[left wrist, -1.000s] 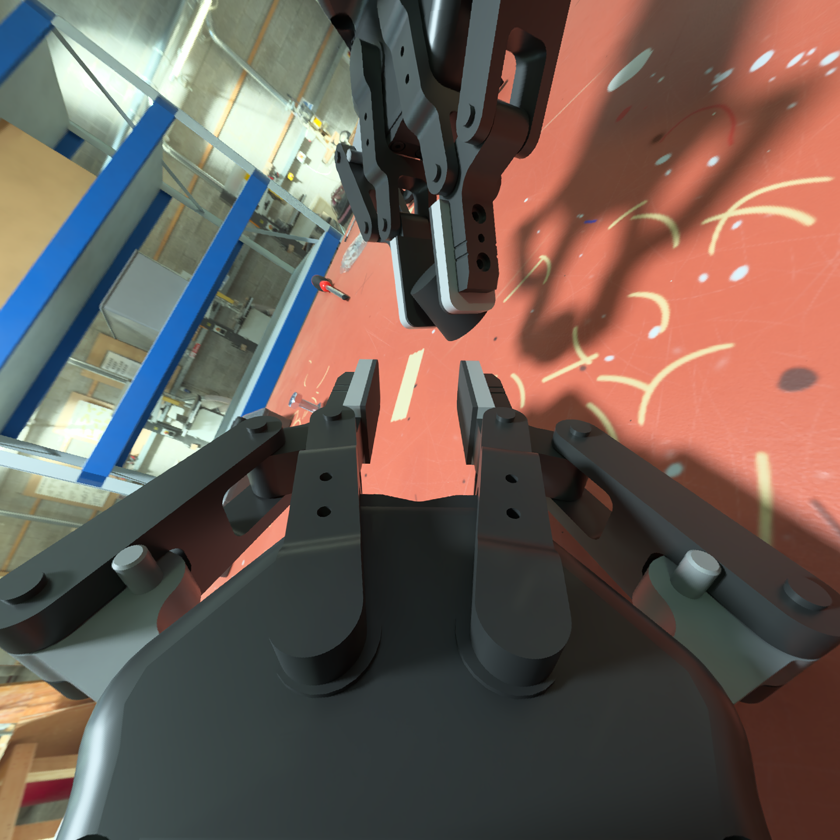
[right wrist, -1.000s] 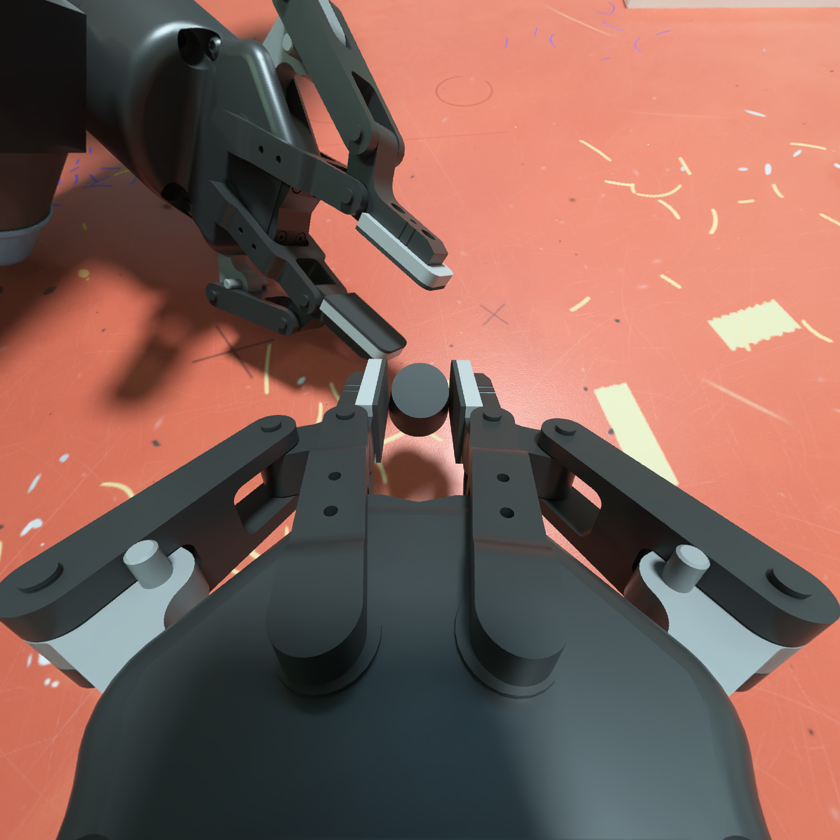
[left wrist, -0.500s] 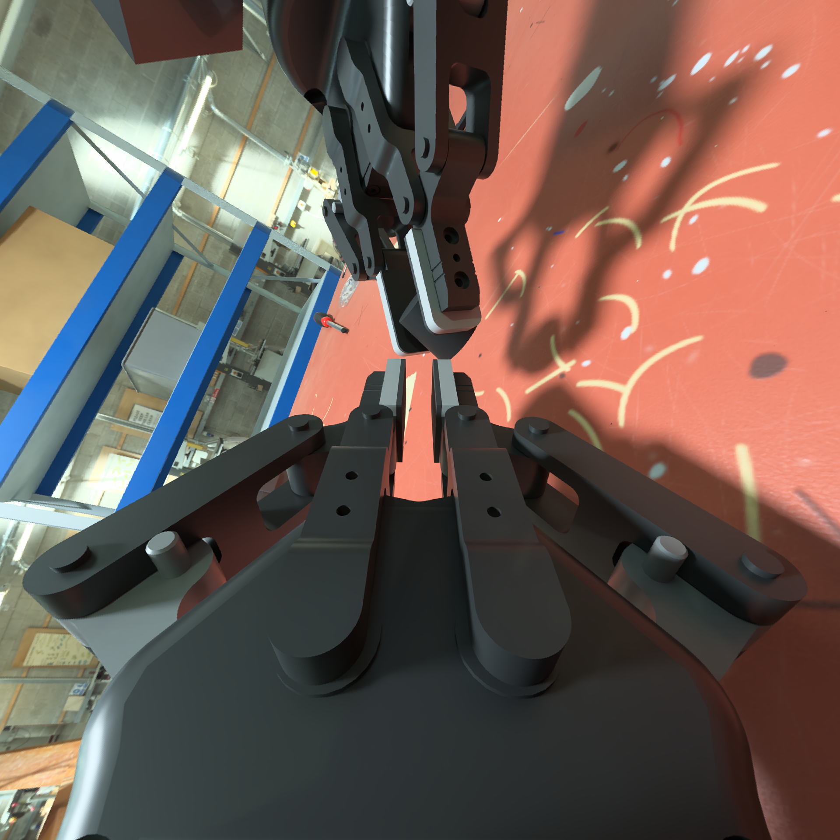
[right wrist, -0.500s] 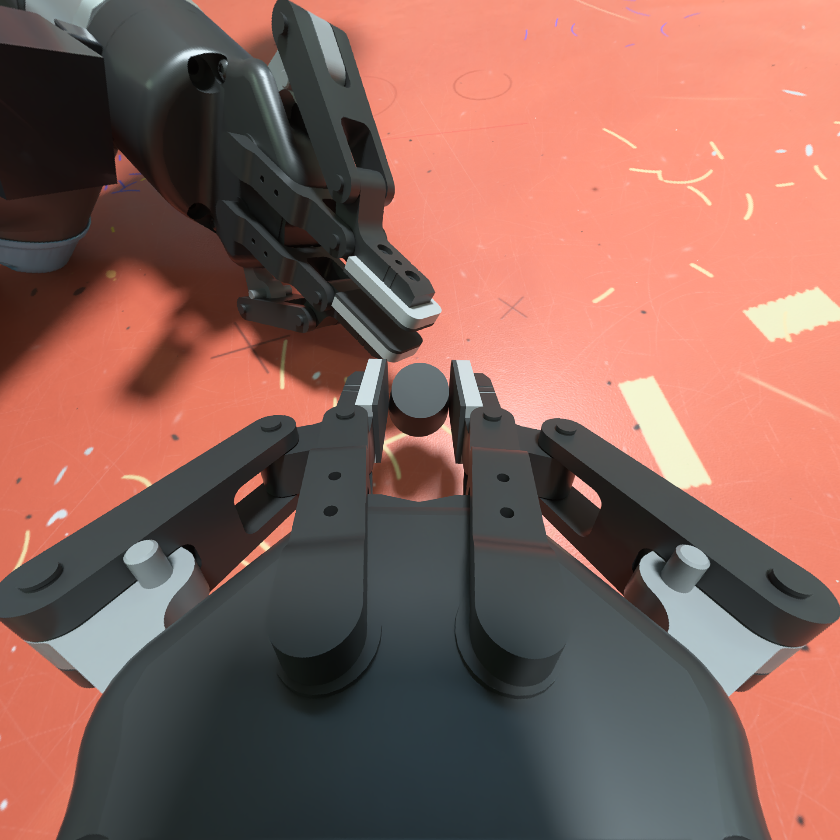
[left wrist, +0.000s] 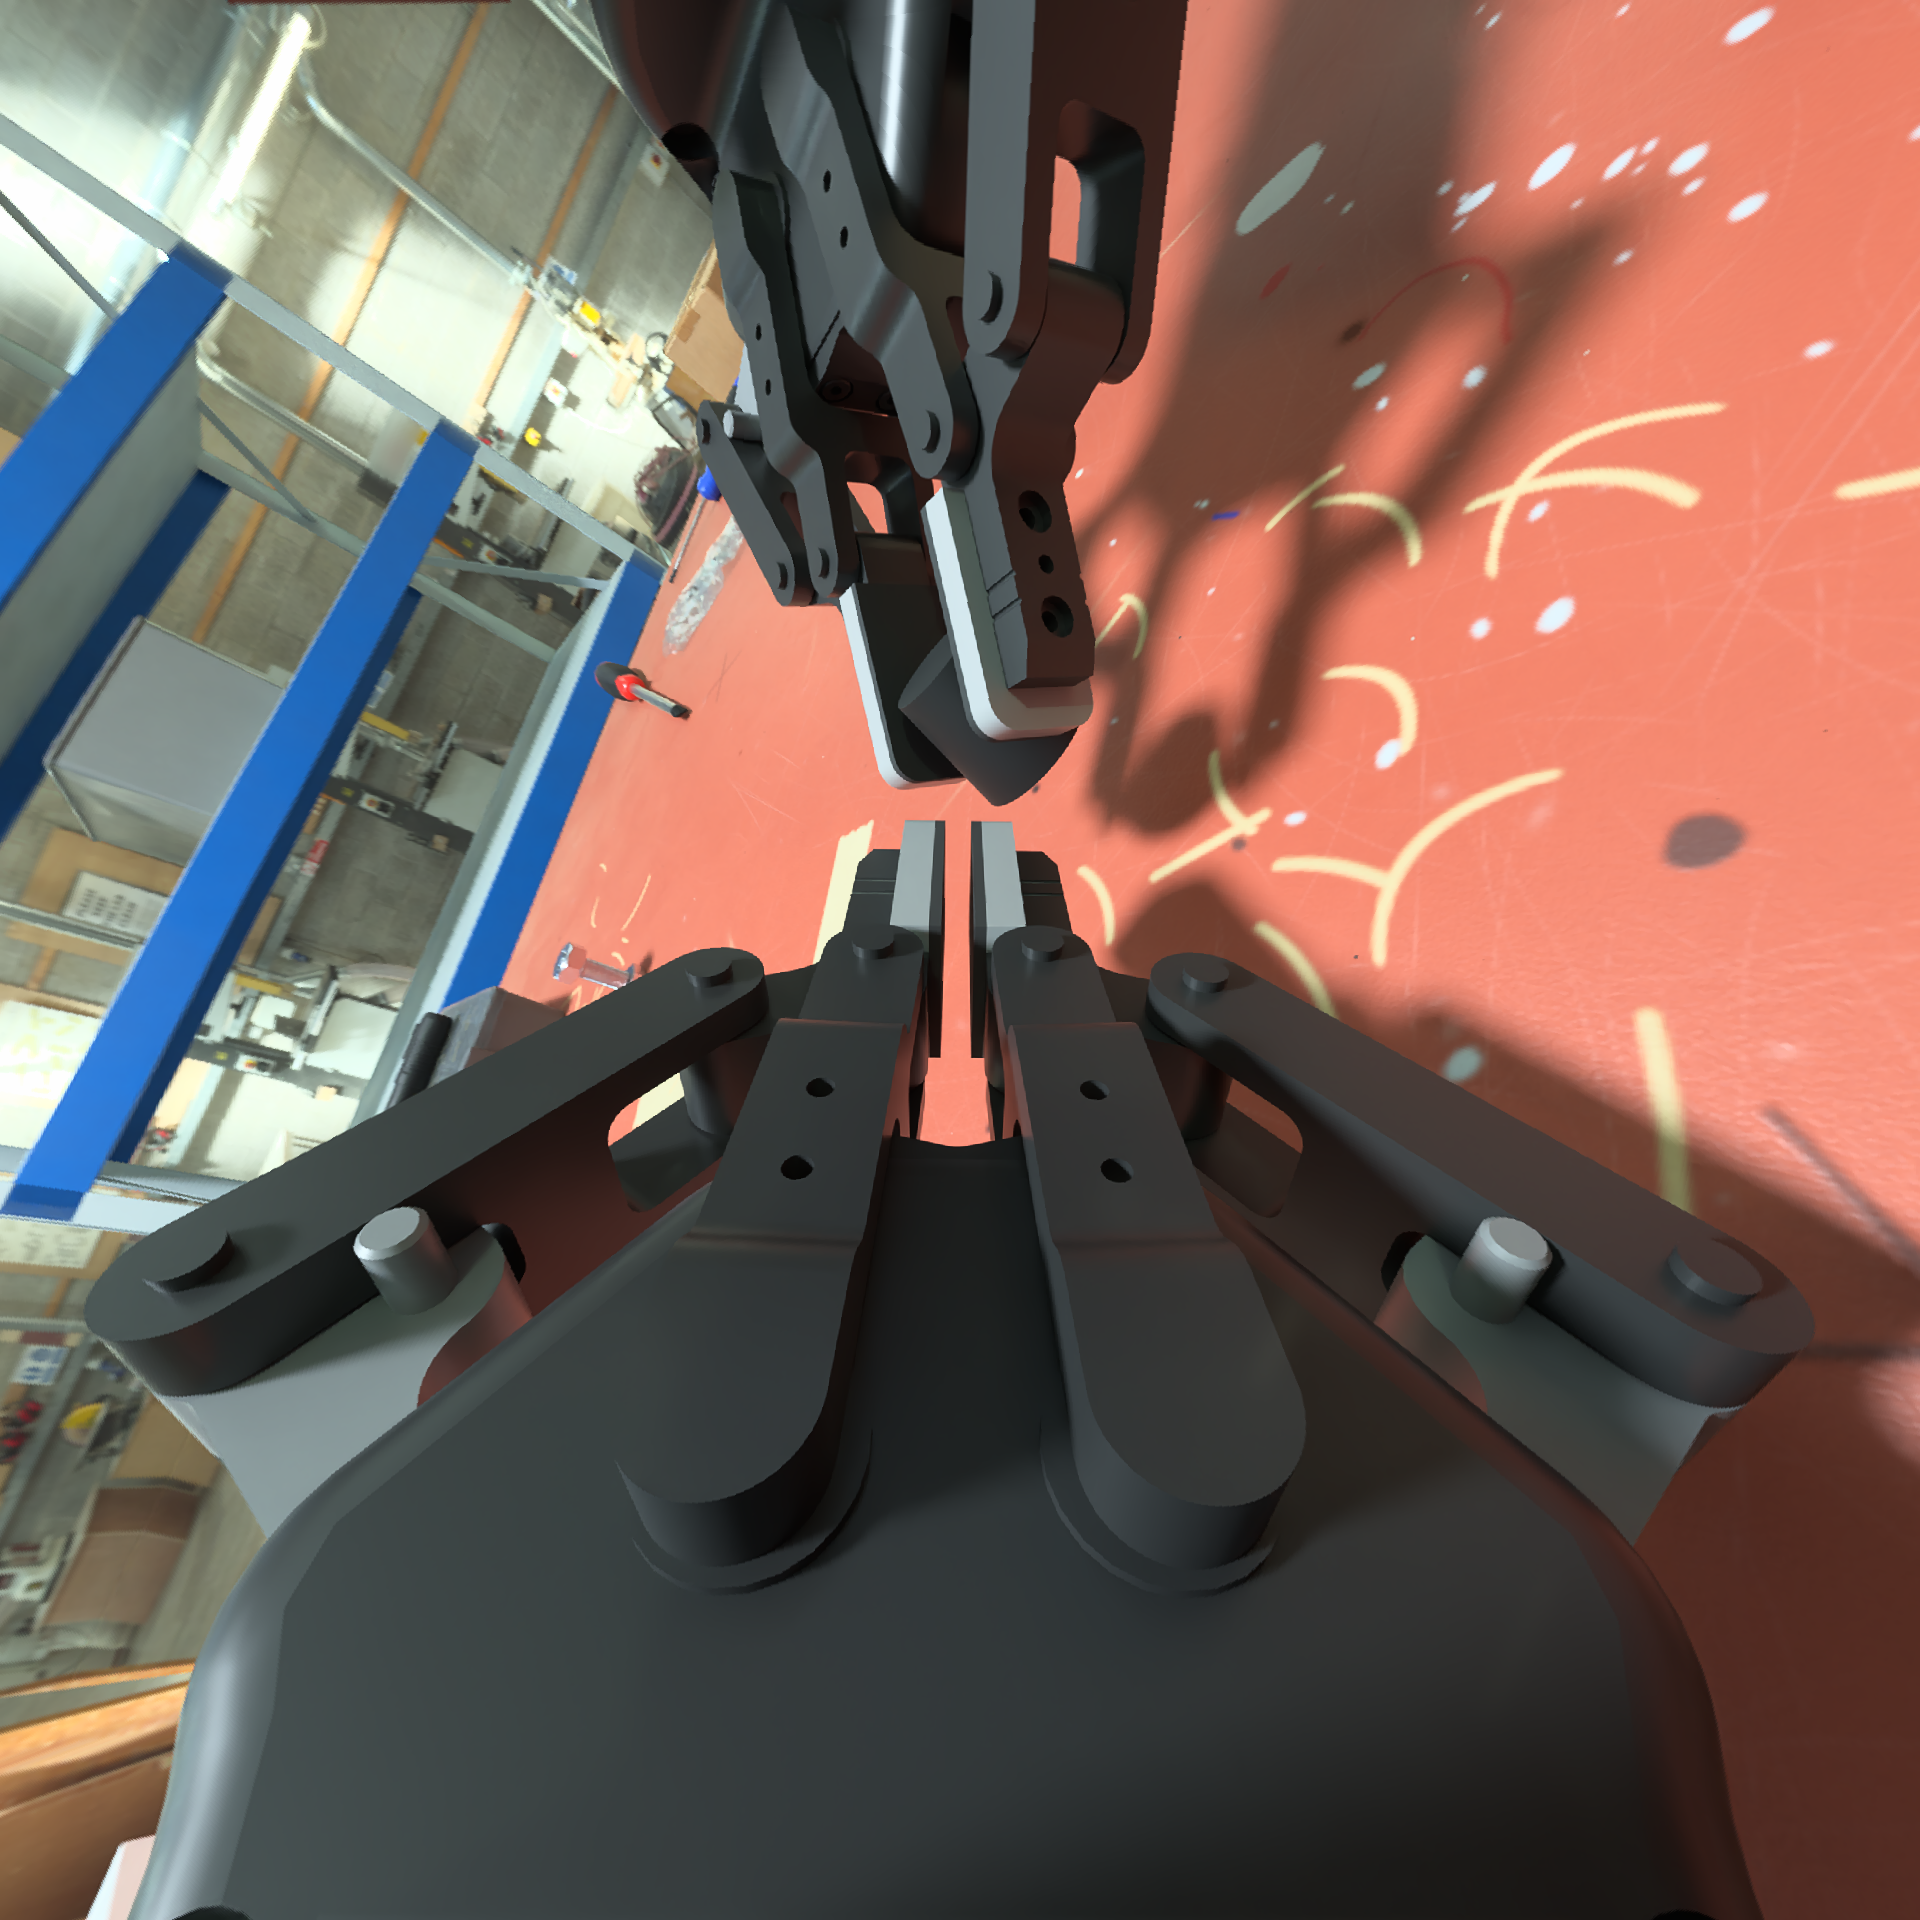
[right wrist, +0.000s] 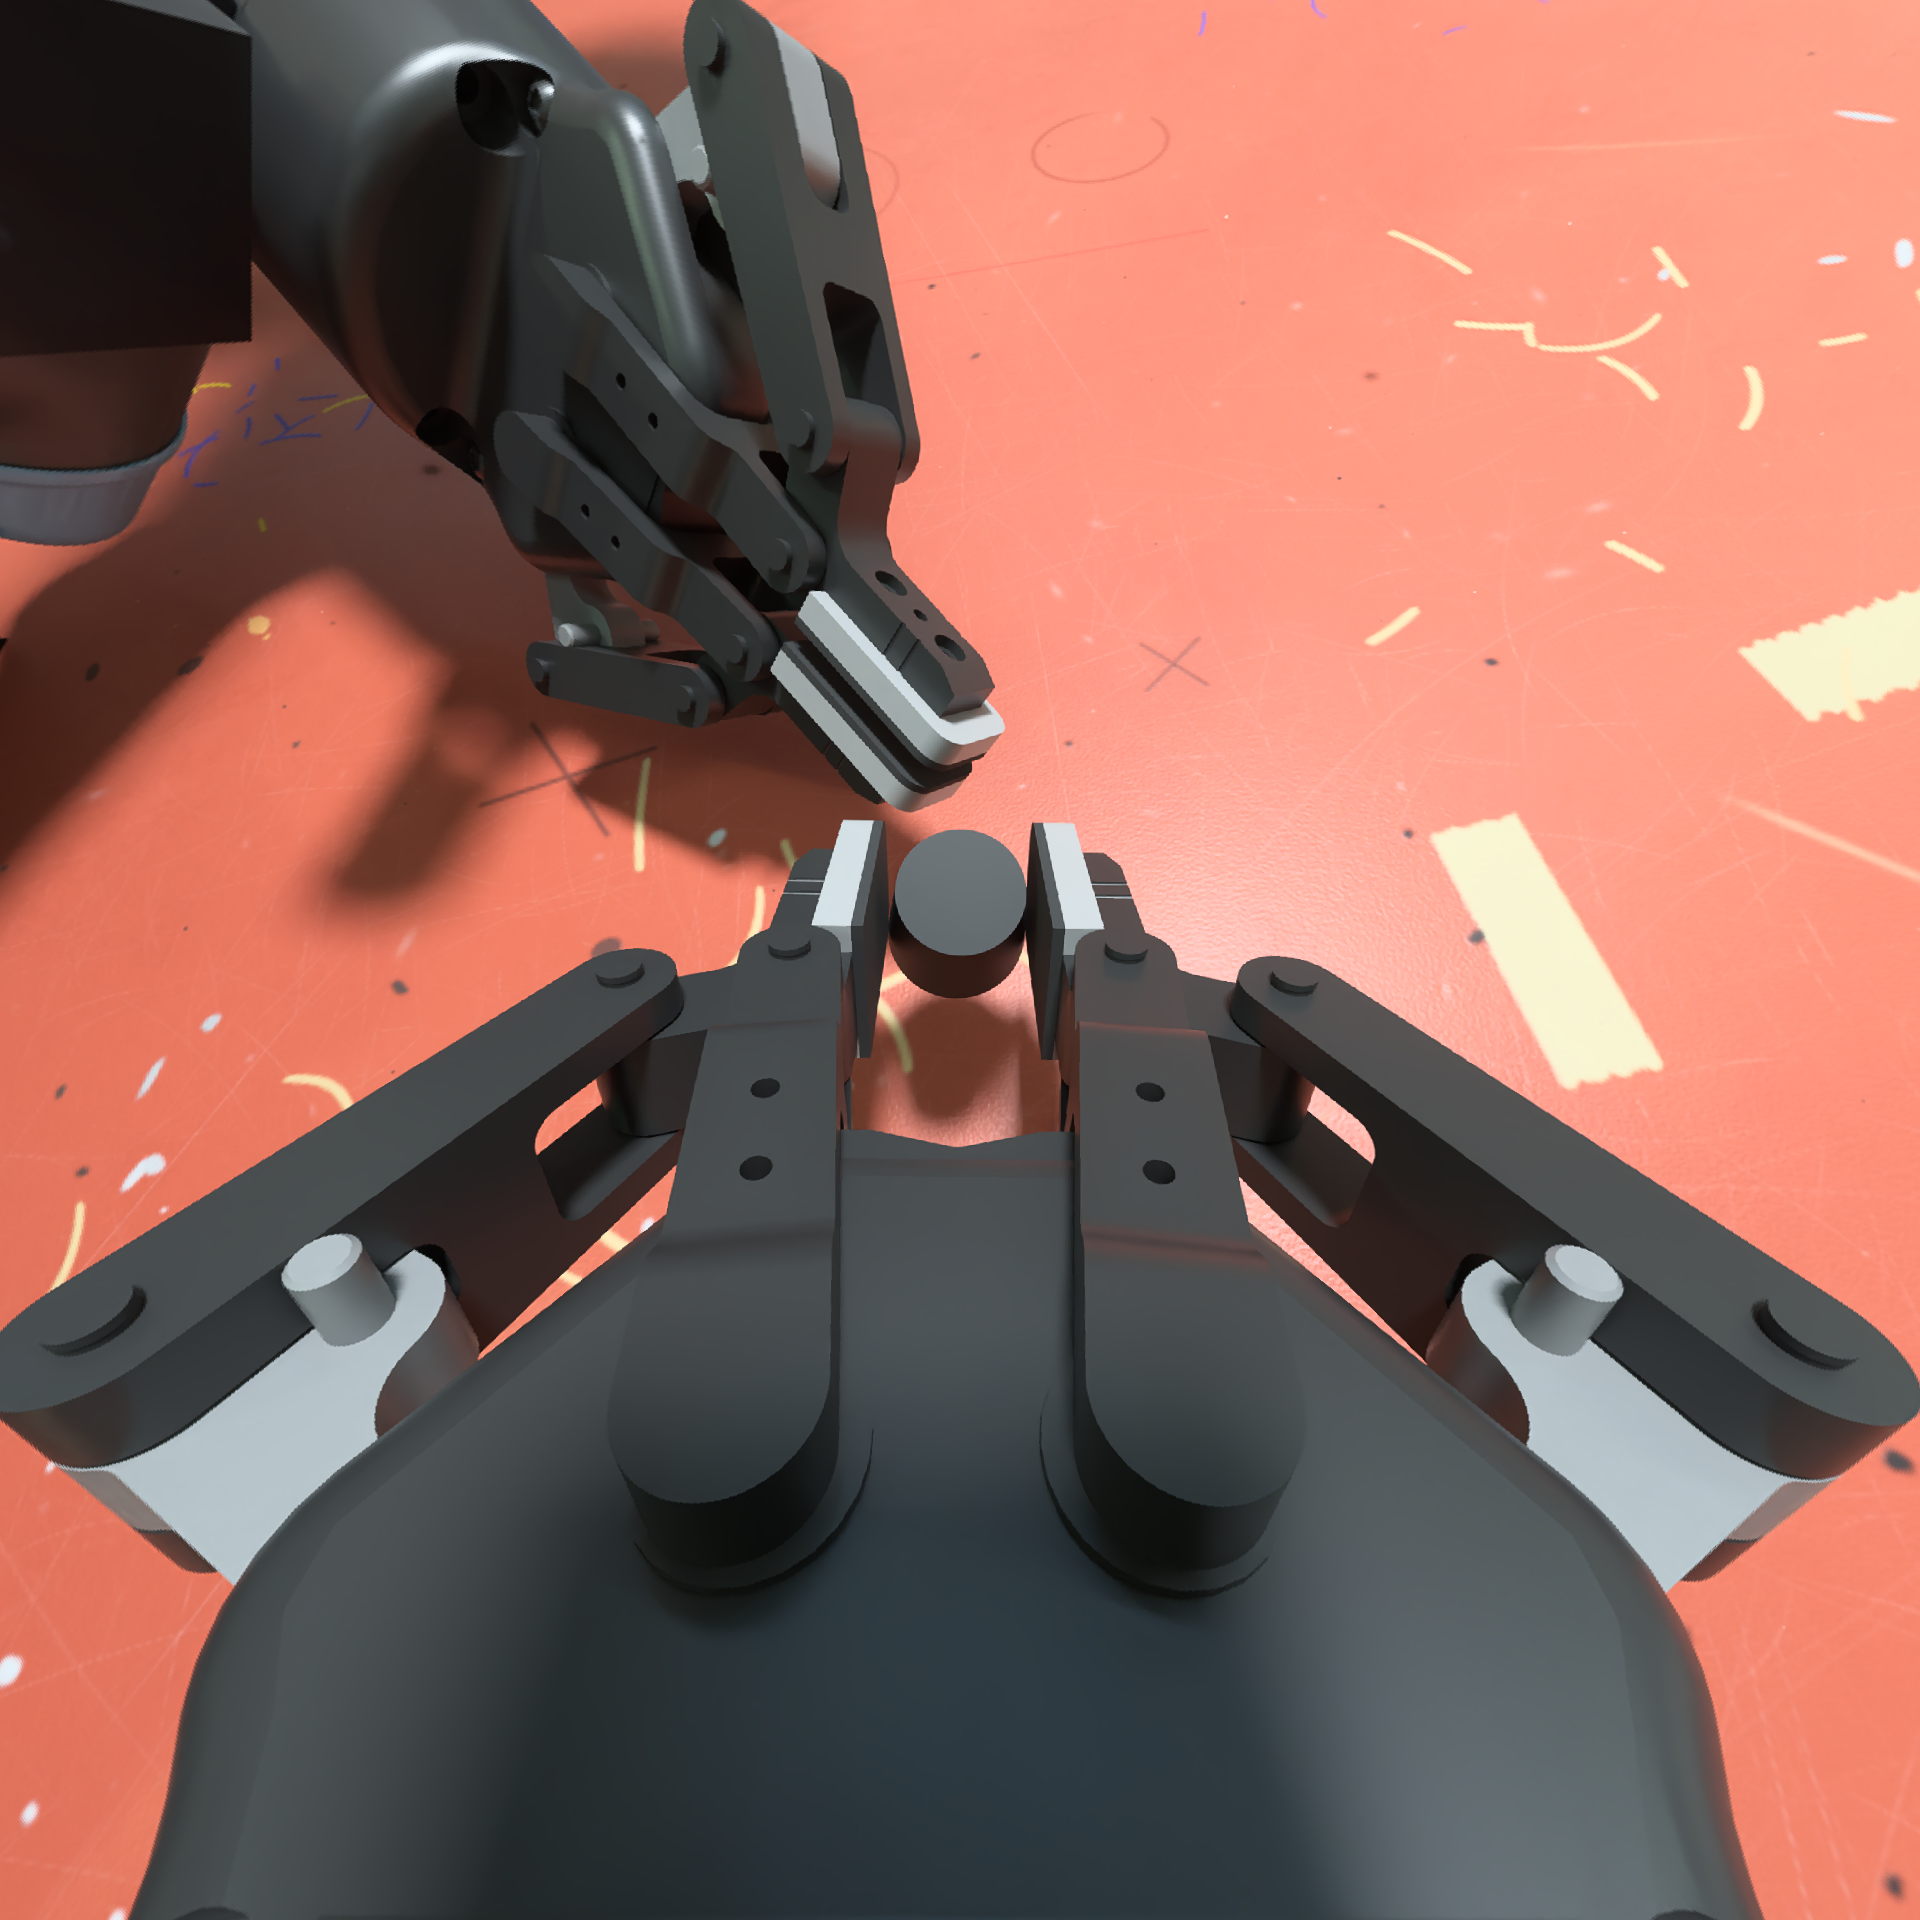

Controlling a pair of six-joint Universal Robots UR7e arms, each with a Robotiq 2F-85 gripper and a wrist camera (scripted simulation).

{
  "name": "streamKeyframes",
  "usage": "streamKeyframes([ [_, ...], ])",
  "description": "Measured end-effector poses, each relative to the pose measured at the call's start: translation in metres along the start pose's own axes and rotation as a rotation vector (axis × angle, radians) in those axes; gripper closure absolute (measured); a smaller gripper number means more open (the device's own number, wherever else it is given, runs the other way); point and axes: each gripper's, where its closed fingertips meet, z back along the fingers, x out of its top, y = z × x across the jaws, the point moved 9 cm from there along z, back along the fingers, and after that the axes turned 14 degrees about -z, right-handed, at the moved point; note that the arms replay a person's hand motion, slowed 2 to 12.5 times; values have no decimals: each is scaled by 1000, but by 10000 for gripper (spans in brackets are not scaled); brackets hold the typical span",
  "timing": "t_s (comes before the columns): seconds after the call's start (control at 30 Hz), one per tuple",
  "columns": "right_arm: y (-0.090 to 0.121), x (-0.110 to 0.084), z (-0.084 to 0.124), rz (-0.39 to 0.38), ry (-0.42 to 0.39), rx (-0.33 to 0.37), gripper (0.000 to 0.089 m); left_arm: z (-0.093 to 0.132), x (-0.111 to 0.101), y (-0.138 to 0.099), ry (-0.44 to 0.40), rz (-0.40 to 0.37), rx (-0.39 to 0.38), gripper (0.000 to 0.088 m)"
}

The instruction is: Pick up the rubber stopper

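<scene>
Rubber stopper (right wrist: 958, 904): you will find this dark grey plug pinched between the two pale pads of your right claw (right wrist: 958, 883), its round flat face turned toward the right wrist camera and its shadow on the red tabletop (right wrist: 1299, 499) just behind it, so it hangs clear of the surface. Going left to right in the right wrist view, your left claw (right wrist: 914, 743) reaches in from the upper left, its pads drawn almost together with only a thin slit between them and nothing held, its tips just beside the left pad of the right claw; then comes the stopper in its grip; then, farther right, pale yellow tape strips (right wrist: 1538, 945) lie on the tabletop among scattered paint flecks. In the left wrist view, from the left, you see blue shelving posts (left wrist: 301, 727), a small red-handled screwdriver (left wrist: 636, 690) and a metal bolt (left wrist: 590, 968) lying on the tabletop, then the left claw (left wrist: 958, 842) with its narrow gap, empty. Just beyond its tips the right claw (left wrist: 966, 717) comes down from the top, clamped on the stopper (left wrist: 987, 764), whose dark edge pokes out past the pads.
</scene>
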Motion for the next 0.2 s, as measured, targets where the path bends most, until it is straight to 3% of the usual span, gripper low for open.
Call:
streamKeyframes([
  [0.2,-2,0,1,-16,-11,10,649,0,0,3,-20,76,-38,843],
])
